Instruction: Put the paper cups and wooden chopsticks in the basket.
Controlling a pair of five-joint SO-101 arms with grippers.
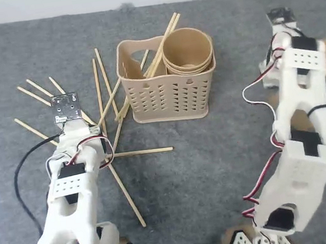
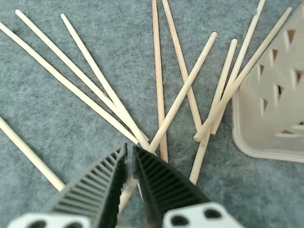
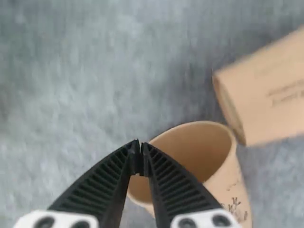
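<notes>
A beige slotted basket (image 1: 165, 92) stands mid-table with stacked paper cups (image 1: 187, 49) and a few chopsticks (image 1: 162, 42) inside. Several wooden chopsticks (image 1: 107, 105) lie fanned on the grey carpet to its left. My left gripper (image 2: 130, 149) hovers low over that fan (image 2: 183, 92), jaws shut to a thin slit, and a chopstick crosses beneath them. My right gripper (image 3: 140, 145) is shut with its tips just before the rim of a paper cup (image 3: 199, 156) that lies on its side. A second cup (image 3: 266, 104) lies beyond it. The right arm (image 1: 300, 99) hides most of both cups.
The basket corner (image 2: 275, 109) stands close beside the left gripper. One chopstick (image 1: 143, 152) lies in front of the basket, and another (image 1: 127, 195) slants toward the left arm's base. Grey carpet (image 1: 204, 170) lies open between the arms.
</notes>
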